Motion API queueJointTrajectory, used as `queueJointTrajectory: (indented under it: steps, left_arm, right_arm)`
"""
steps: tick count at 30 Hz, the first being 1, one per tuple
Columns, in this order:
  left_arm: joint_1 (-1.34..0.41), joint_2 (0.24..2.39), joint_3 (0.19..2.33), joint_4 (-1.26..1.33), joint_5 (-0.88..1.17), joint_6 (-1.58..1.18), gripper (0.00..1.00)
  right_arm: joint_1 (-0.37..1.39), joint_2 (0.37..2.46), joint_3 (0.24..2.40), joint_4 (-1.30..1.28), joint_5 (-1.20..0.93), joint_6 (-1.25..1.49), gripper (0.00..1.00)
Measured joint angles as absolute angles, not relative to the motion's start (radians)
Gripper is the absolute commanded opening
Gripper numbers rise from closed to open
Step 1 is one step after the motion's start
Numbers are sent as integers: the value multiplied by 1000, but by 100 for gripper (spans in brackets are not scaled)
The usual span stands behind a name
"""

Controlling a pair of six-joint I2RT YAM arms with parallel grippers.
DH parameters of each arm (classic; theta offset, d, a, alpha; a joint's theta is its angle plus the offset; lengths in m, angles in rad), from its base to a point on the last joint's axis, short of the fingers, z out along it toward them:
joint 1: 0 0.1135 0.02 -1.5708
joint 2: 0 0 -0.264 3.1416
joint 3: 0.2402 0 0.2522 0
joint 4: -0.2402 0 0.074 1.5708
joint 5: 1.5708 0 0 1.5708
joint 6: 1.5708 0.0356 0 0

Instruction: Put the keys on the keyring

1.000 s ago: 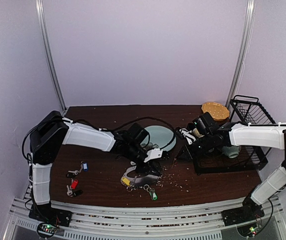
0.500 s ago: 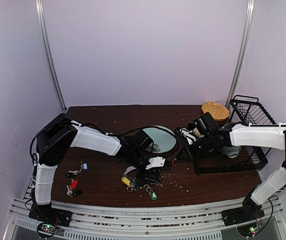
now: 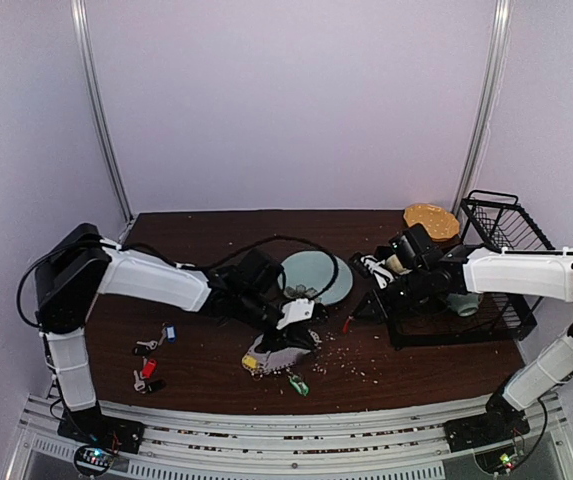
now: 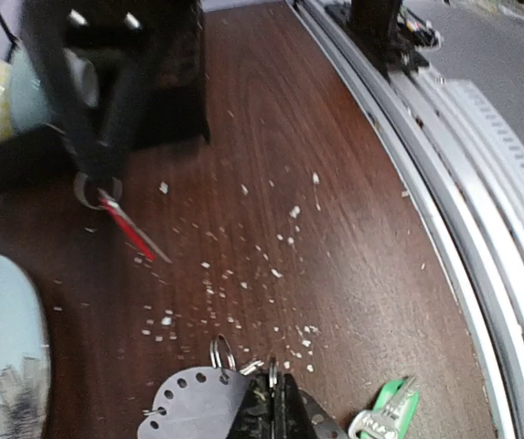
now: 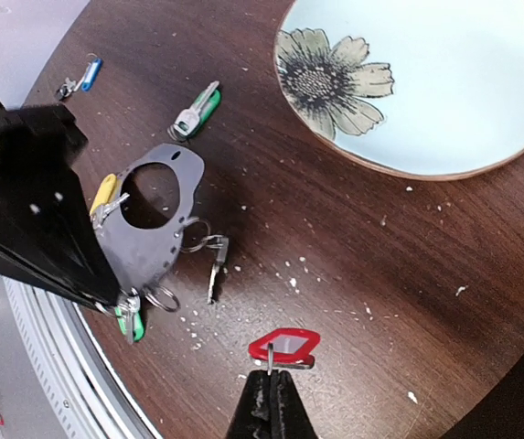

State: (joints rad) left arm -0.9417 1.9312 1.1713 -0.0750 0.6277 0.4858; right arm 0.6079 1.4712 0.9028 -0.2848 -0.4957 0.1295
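The keyring (image 5: pixel 163 230) is a flat grey oval with a big hole and small rim holes. It also shows in the top view (image 3: pixel 274 352) and the left wrist view (image 4: pixel 193 402). My left gripper (image 4: pixel 276 395) is shut on a small split ring at its rim and stands over it in the top view (image 3: pixel 291 335). My right gripper (image 5: pixel 271 373) is shut on the ring of a red-tagged key (image 5: pixel 284 345), held above the table right of the keyring (image 3: pixel 347 323). A yellow tag (image 5: pixel 103 192), a green tag (image 5: pixel 126 320) and a bare key (image 5: pixel 214 270) hang on the keyring.
A green-tagged key (image 5: pixel 197 110) lies loose behind the keyring. Blue (image 3: pixel 170 332) and red (image 3: pixel 148 367) tagged keys lie at the left. The pale green flower plate (image 3: pixel 334 278) is behind. A black wire rack (image 3: pixel 517 237) stands right. White crumbs litter the wood.
My left gripper has risen a little, dragging the keyring and its keys a little left. The right arm has hardly moved; the red key now hangs in plain sight.
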Motion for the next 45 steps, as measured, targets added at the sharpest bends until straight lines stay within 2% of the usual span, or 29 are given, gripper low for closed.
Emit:
queueJointTrajectory:
  steps: [6,15,25,45]
  left_arm:
    - [-902,1679,1046,147,667,408,0]
    - [-907,1497,962,325,678,359,0]
    - [-907,1469,937,534,776,217,0]
    - [-923,1387,921,599,831,202,0]
  right_arm:
    - [608,1404,896,-265,-572,100,0]
    - [611,1332,886,-234,-710,30,0]
    - [616,1211,841,-149,-839,5,0]
    - [616,1187,835,-124,-898,-26,0]
